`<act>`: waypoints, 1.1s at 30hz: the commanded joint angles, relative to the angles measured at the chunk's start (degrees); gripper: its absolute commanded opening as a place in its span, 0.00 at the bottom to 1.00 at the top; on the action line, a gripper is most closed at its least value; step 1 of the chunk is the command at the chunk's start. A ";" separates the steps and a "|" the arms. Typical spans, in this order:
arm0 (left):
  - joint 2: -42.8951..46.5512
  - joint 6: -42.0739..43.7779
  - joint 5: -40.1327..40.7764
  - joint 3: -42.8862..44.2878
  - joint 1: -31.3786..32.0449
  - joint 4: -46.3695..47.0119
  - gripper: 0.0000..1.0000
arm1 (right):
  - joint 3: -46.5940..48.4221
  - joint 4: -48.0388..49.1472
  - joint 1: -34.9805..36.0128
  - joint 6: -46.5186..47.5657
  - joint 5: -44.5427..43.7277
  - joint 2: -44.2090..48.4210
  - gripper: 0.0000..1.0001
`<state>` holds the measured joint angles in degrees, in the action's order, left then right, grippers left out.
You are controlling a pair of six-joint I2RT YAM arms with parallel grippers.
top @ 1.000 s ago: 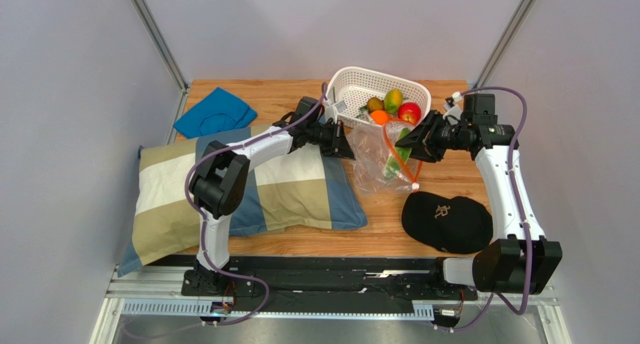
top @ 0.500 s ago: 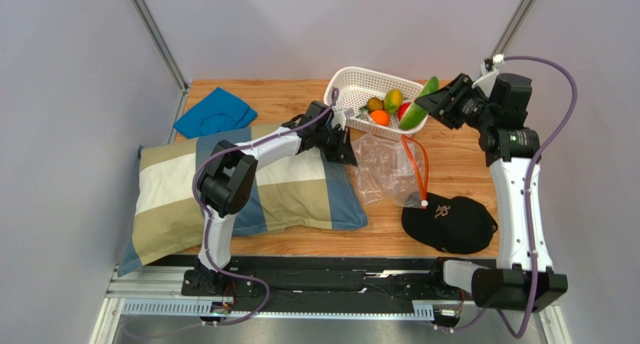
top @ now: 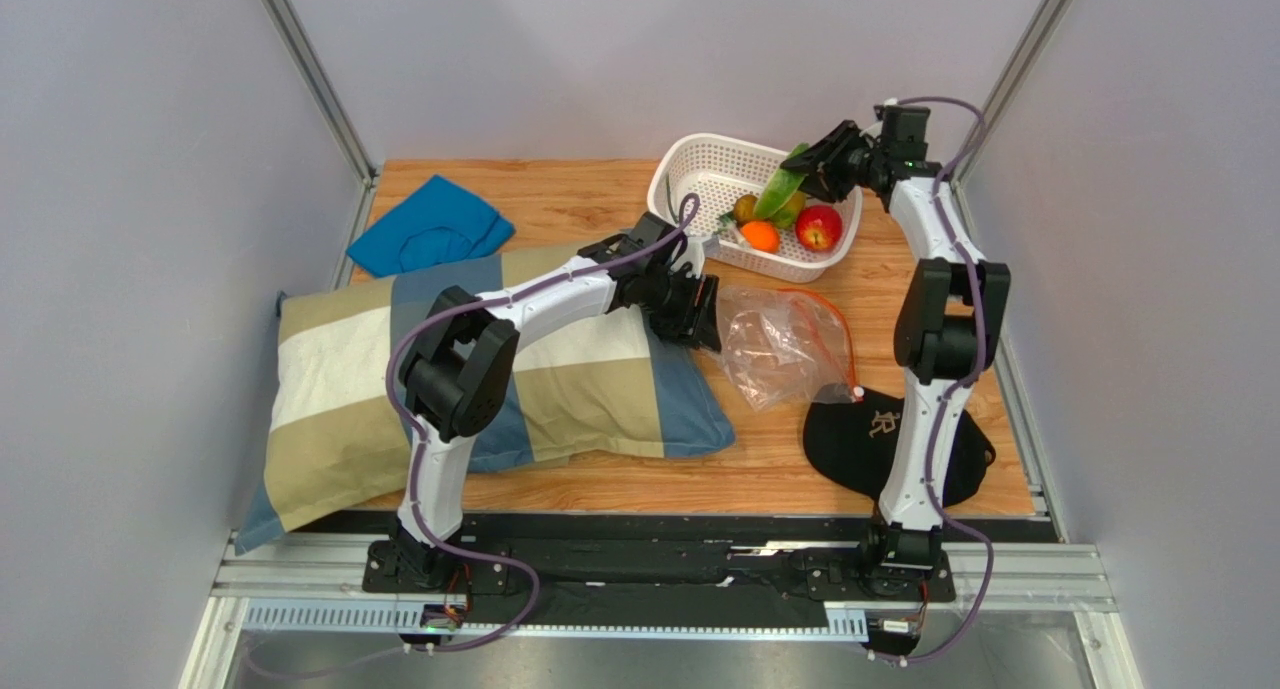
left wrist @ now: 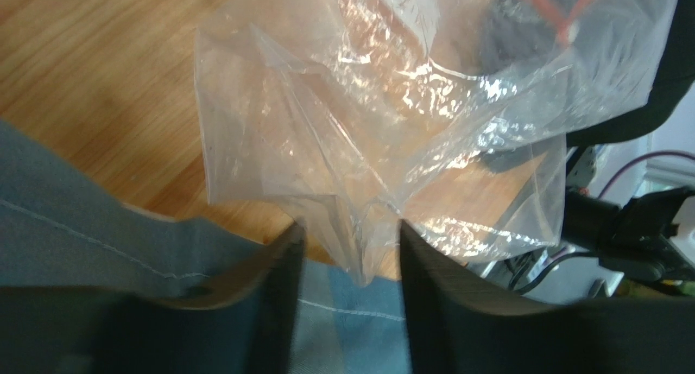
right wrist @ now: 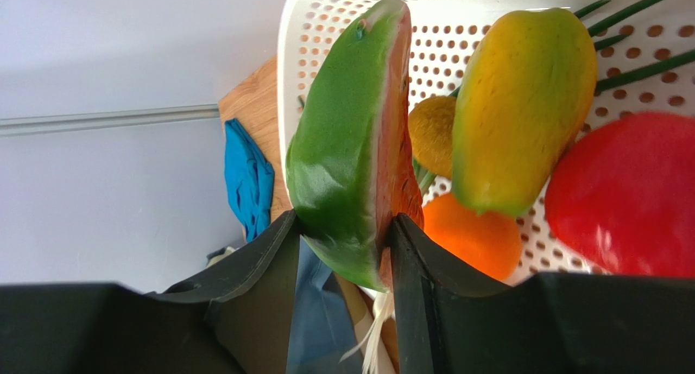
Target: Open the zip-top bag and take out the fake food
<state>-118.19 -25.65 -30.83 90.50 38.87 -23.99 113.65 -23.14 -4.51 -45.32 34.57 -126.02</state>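
The clear zip-top bag [top: 774, 352] lies crumpled on the wood with its orange zip strip [top: 842, 337] towards the right. No food shows inside it. My left gripper [top: 699, 311] is at the bag's left corner, open. In the left wrist view that corner of the bag [left wrist: 367, 121] hangs loose between the fingers of the left gripper [left wrist: 347, 227]. My right gripper [top: 804, 176] is shut on a green fake-food slice [right wrist: 343, 130], held above the white basket [top: 684, 172]. A red apple [top: 819, 227], an orange [top: 760, 235] and a yellow-green piece [right wrist: 522, 105] lie in the basket.
A striped pillow [top: 451, 374] fills the left half of the table, under the left arm. A blue cloth [top: 431, 224] lies at the back left. A black cap [top: 902, 442] sits at the front right, touching the bag's zip end.
My left gripper opened and let go of the bag's corner. The right arm lifted the green slice out of the bag and carried it back over the basket. The bag slumped flat.
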 commanded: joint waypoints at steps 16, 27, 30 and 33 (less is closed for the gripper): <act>30.19 0.69 3.73 2.18 5.94 -9.95 0.93 | 16.02 -47.41 4.24 15.05 -22.41 12.30 1.00; 81.06 0.51 32.48 -28.60 11.84 1.55 0.99 | -32.32 -44.05 27.10 7.89 -35.46 76.13 1.00; 93.73 -0.18 37.42 -36.42 11.84 6.04 0.99 | -40.85 -39.99 27.01 2.88 -38.34 92.63 1.00; 102.00 -2.02 36.20 -40.82 11.84 13.16 0.99 | -45.17 -32.54 27.01 0.77 -35.63 102.60 1.00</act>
<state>-21.06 -25.58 1.02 55.37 50.68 -20.58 73.87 -66.28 22.46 -38.44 -0.19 -31.40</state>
